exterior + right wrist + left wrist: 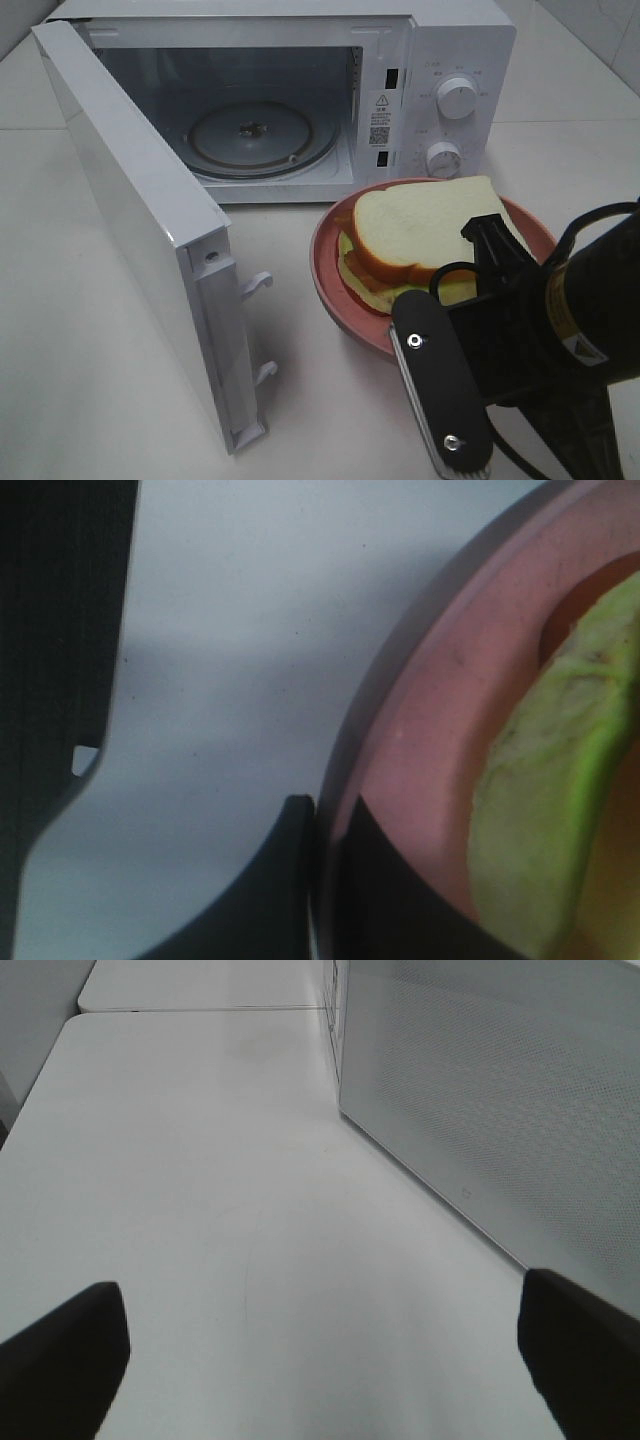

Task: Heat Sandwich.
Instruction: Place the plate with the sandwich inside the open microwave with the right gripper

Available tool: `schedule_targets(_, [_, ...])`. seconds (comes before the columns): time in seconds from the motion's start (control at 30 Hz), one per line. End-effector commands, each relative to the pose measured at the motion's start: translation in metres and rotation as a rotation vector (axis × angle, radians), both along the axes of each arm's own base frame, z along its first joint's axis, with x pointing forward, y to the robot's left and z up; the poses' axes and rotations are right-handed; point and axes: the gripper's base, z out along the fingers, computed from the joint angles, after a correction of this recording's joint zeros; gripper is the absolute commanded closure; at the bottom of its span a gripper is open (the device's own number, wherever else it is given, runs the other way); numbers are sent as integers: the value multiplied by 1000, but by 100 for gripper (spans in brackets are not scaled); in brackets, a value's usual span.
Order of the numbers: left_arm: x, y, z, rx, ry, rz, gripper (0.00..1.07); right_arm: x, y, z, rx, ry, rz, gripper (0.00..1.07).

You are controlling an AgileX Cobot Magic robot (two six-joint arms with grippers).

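A white table (90, 330) fills the exterior high view. The microwave (450, 50) stands at 12 o'clock, and its door (140, 220) hangs open toward 7 o'clock, baring the glass turntable (255, 135). The sandwich (420, 225) lies on a pink plate (330, 270) at 4 o'clock from the cavity, just in front of the dials. The right gripper (320, 825) pinches the plate's near rim, one finger outside and one inside. The left gripper (320, 1360) hangs spread wide over bare tabletop beside the door's outer face. Open table lies at 9 o'clock of the door.
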Motion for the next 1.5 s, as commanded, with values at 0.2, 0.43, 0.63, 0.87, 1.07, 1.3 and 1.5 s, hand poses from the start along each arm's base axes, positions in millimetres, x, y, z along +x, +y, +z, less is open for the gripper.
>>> schedule_targets(0.2, [-4, -1, 0, -10, -35, -2, 3, 18, -16, 1, -47, 10, 199, 107])
schedule_targets(0.43, [-4, -1, 0, -10, -35, -2, 3, 34, -29, 2, -14, 18, 291, 107])
schedule_targets(0.63, [-4, -1, 0, -10, -35, -2, 3, 48, -39, 8, 36, 7, 296, 107])
schedule_targets(0.87, [-4, -1, 0, -10, -35, -2, 3, 52, -37, 15, 75, 4, 306, 107])
schedule_targets(1.07, [-4, -1, 0, -10, -35, -2, 3, 58, -32, 18, 85, 12, 309, 107])
schedule_targets(1.3, [-4, -1, 0, -10, -35, -2, 3, 66, -17, 18, 111, 30, 359, 107])
schedule_targets(1.5, [-4, -1, 0, -10, -35, -2, 3, 75, -1, 18, 114, 35, 391, 107])
